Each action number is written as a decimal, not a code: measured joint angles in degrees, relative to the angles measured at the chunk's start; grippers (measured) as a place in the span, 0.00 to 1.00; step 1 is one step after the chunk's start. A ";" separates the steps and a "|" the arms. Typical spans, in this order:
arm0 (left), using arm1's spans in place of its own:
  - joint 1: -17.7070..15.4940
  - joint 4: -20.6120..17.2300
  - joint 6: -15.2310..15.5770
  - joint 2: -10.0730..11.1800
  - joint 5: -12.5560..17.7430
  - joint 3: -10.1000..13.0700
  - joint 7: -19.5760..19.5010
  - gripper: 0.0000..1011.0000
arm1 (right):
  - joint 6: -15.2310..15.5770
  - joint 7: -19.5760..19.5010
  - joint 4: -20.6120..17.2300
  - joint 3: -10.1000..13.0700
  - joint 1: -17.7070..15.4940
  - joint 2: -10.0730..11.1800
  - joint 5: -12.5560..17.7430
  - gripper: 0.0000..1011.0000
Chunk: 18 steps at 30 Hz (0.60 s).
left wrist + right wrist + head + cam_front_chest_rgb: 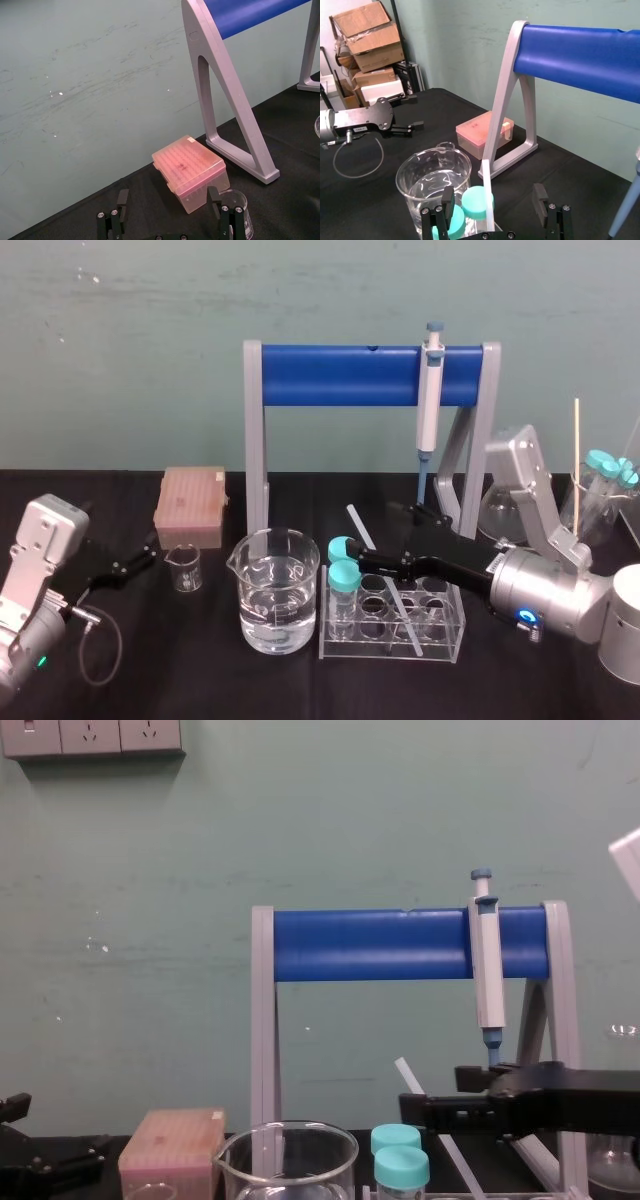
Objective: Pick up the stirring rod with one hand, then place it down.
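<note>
The stirring rod point(360, 525) is a thin whitish translucent stick leaning slanted in the clear test-tube rack point(452, 648), its top end pointing up and to the left. My right gripper point(388, 533) reaches in from the right, just above the rack. It is open, and the rod's upper part point(486, 185) passes between its fingers, closer to one of them and touched by neither. From the chest, the rod point(408, 1076) rises past the right gripper point(432, 1090). My left gripper point(148, 550) rests open at the left of the table, near the small beaker.
A large beaker of water point(278, 590) stands left of the rack, which holds two teal-capped tubes point(343, 578). A pipette point(430, 390) hangs on the blue-barred stand point(330, 375) behind. A pink tip box point(190, 505) and small beaker point(183, 568) sit left. Flasks point(600, 490) stand far right.
</note>
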 joint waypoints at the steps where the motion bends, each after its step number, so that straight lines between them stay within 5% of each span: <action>1: 0.00 0.00 0.00 0.00 0.00 0.00 0.00 0.99 | -0.02 0.12 0.45 -0.13 0.32 -0.26 -0.06 0.99; 18: 0.00 0.00 0.00 0.00 0.00 0.00 0.00 0.99 | -0.10 1.99 4.69 -1.95 3.05 -2.81 -0.29 0.99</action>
